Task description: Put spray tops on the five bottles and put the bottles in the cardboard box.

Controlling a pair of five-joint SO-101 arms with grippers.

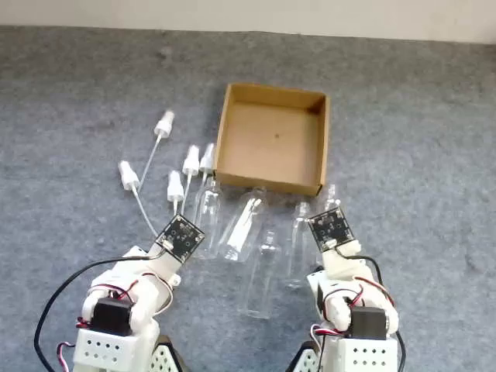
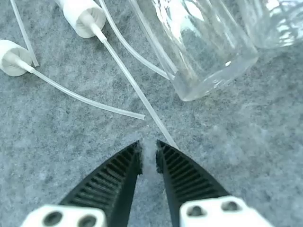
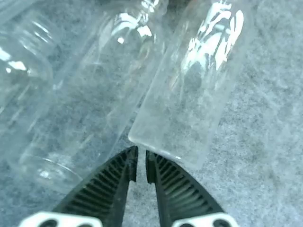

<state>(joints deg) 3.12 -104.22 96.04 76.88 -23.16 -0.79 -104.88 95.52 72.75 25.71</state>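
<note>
While both arms hold nothing, we start at the left end effector (image 2: 147, 149): its jaws stand narrow, almost closed, with the tips just beside a thin dip tube (image 2: 128, 78) on the counter (image 2: 246, 156). Our right end effector (image 3: 141, 158), equally narrow and empty, points at the base of a clear bottle (image 3: 194, 94).

We judge the bottles (image 1: 262, 275) light, thin-walled, slick and prone to roll, so we would take one across its body, gently. The spray tops (image 1: 176, 186) look light too, with stiff white heads and limp tubes; the head is the place to grip.

We count five tops to the left, five bottles lying nearer than the cardboard box (image 1: 271, 139), one of them partly hidden by the right arm, and one box.
</note>
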